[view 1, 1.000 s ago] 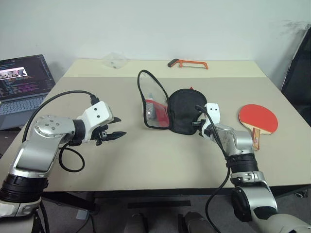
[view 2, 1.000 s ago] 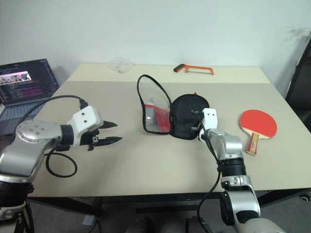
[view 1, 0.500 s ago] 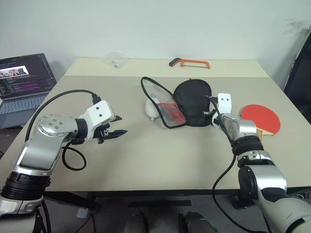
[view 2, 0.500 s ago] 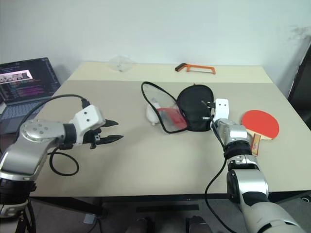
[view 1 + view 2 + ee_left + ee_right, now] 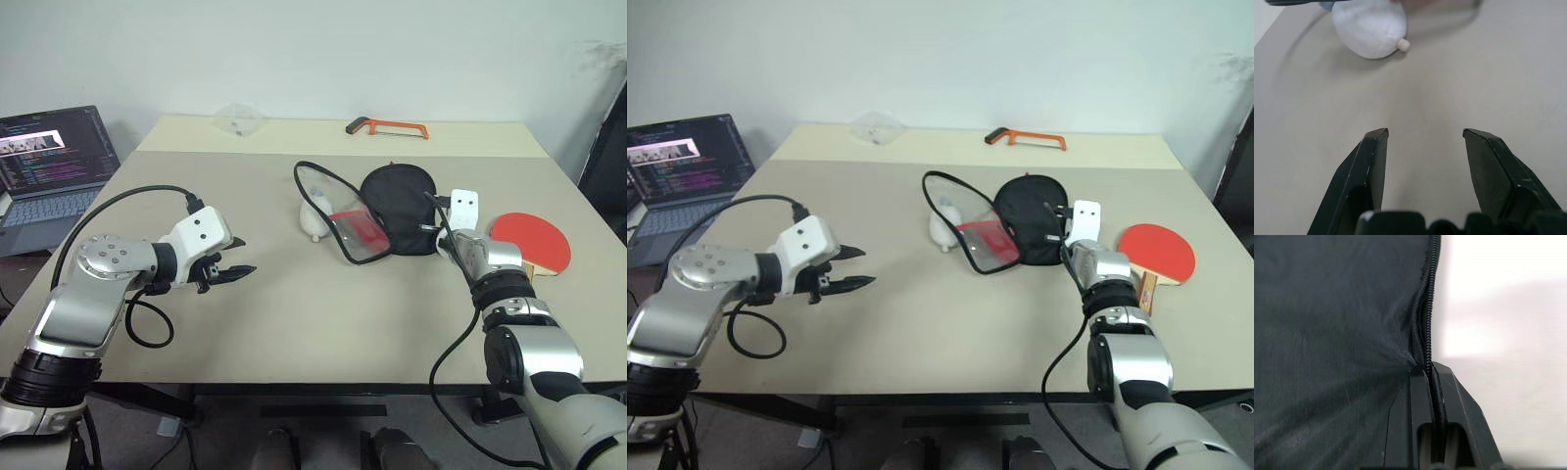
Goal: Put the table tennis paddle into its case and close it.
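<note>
The case (image 5: 397,201) lies open on the table right of the middle, black lining up, its flap (image 5: 348,223) raised to the left with red showing through. My right gripper (image 5: 1429,369) is shut on the case's zip edge at its right side. The table tennis paddle (image 5: 537,240) lies red face up just right of that hand, partly behind my wrist. My left gripper (image 5: 235,269) hovers open and empty over the table's left half, well apart from the case. A whitish oval pendant (image 5: 1371,24) rests beside the flap, ahead of my left fingers.
An open laptop (image 5: 54,157) stands off the table's left side. An orange hacksaw (image 5: 387,127) and a clear plastic piece (image 5: 235,119) lie at the far edge. The table's right edge runs close behind the paddle.
My right gripper has dragged the case to the right, still short of the paddle. The flap swung over and the white pendant came into sight. The left arm kept still.
</note>
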`<state>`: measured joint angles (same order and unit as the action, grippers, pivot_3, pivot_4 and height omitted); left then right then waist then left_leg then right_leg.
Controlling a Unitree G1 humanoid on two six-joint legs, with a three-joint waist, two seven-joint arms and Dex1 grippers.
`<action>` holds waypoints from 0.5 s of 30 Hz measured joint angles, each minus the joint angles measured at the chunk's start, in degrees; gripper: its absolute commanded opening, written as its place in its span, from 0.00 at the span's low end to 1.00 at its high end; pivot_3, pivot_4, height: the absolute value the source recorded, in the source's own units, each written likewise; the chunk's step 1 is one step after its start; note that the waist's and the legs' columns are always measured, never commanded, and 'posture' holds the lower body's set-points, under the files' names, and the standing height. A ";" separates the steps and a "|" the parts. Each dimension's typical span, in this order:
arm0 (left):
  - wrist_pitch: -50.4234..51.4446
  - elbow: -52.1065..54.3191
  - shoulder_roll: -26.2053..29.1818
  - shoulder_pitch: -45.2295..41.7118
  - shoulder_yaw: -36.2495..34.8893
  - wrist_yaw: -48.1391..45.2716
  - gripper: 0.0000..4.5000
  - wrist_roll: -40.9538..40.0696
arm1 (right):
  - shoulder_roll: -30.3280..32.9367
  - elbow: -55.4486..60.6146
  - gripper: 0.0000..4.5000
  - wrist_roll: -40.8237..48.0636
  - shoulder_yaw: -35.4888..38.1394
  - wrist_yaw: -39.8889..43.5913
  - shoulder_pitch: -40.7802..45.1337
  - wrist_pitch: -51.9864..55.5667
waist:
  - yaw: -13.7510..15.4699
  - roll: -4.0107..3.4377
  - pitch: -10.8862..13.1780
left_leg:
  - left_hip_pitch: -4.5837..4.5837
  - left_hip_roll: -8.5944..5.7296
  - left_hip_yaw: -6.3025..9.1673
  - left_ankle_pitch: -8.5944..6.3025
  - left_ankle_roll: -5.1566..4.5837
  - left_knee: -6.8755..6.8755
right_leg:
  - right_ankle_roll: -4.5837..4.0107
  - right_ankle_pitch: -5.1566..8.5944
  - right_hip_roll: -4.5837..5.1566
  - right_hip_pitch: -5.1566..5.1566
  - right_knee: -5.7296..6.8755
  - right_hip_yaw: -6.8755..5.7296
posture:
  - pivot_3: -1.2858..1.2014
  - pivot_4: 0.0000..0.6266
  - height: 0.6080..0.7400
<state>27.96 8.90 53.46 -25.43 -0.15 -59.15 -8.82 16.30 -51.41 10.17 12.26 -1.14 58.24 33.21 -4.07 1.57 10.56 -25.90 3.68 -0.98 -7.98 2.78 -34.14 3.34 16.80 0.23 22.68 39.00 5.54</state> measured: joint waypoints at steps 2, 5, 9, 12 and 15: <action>-0.04 0.00 0.00 0.00 0.02 -0.01 0.59 0.01 | 0.05 0.78 0.01 0.02 0.00 -0.56 -0.30 0.70 | -0.02 0.00 0.00 | 0.00 0.01 0.01 0.00 0.00 0.01 | -0.01 0.00 -0.01 0.01 0.01 0.00 | 0.52 0.24 1.00; -0.08 0.00 0.00 -0.02 0.13 -0.03 0.59 0.04 | 0.05 2.97 0.01 0.09 0.06 -1.29 -1.22 2.13 | 0.13 0.00 0.00 | 0.00 0.00 0.01 0.00 0.00 0.01 | -0.01 0.01 -0.01 0.00 0.00 -0.01 | 0.52 0.24 1.00; -0.43 -0.01 0.00 -0.05 1.07 -0.03 0.59 0.08 | -0.18 6.22 0.01 0.21 0.08 -1.05 -2.63 4.23 | 0.18 0.00 0.00 | 0.00 0.01 0.01 0.00 0.00 0.01 | -0.02 0.01 -0.02 0.01 0.01 0.00 | 0.52 0.24 1.00; -0.75 -0.01 0.00 -0.10 1.20 -0.02 0.59 0.09 | -1.29 8.88 0.10 0.24 0.10 -0.34 -3.23 6.58 | 0.07 0.00 0.00 | 0.01 0.03 0.03 0.00 0.00 0.02 | -0.02 0.01 -0.06 0.01 0.03 -0.01 | 0.52 0.24 1.00; -0.91 -0.02 0.00 -0.43 1.90 -0.02 0.59 0.09 | -2.55 11.00 0.30 0.67 0.25 -0.47 -3.63 8.38 | -0.28 0.00 0.00 | 0.01 0.03 0.02 0.00 0.00 0.02 | -0.02 0.01 -0.06 0.02 0.04 0.01 | 0.52 0.24 1.00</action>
<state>27.05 8.88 53.46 -25.86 1.75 -59.16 -8.73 13.75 -40.41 10.84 12.51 -1.61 54.60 41.59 -4.34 1.57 10.56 -25.89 3.71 -0.97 -7.98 2.78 -34.12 3.32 16.81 0.18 22.69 39.04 5.55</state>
